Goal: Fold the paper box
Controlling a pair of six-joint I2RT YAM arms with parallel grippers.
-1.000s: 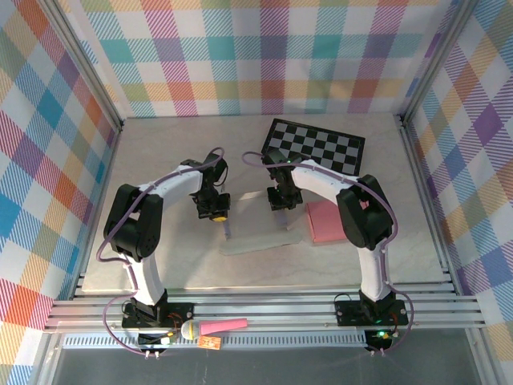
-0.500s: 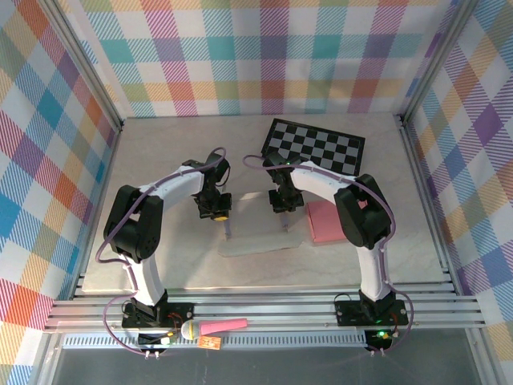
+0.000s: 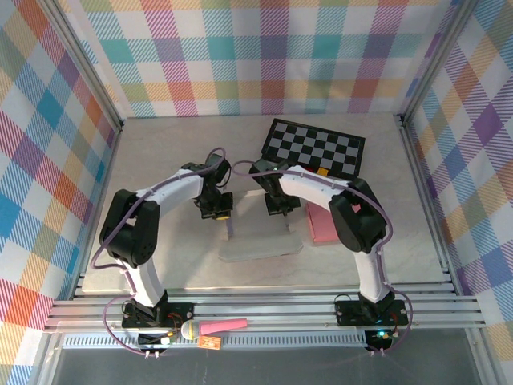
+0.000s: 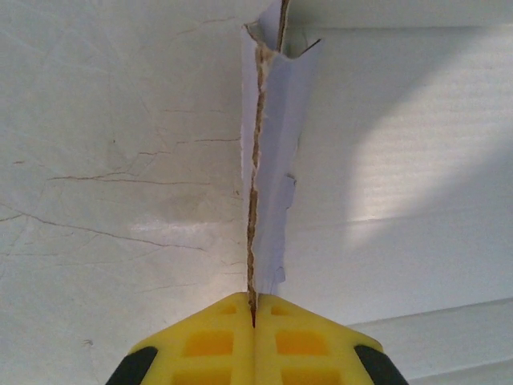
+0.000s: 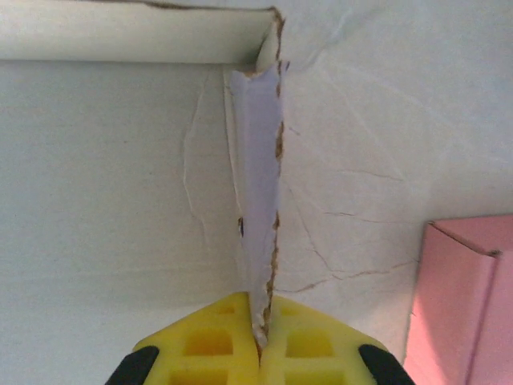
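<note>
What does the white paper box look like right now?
The white paper box is thin cardboard with brownish raw edges, lying partly folded on the table. Its wide base lies flat, while a narrow flap stands up at each end. The left gripper is shut on the left flap; the right gripper is shut on the right flap.

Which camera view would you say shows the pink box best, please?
The top external view: the pink box lies flat, right of the white box, partly under the right arm. The right wrist view catches one corner.
</note>
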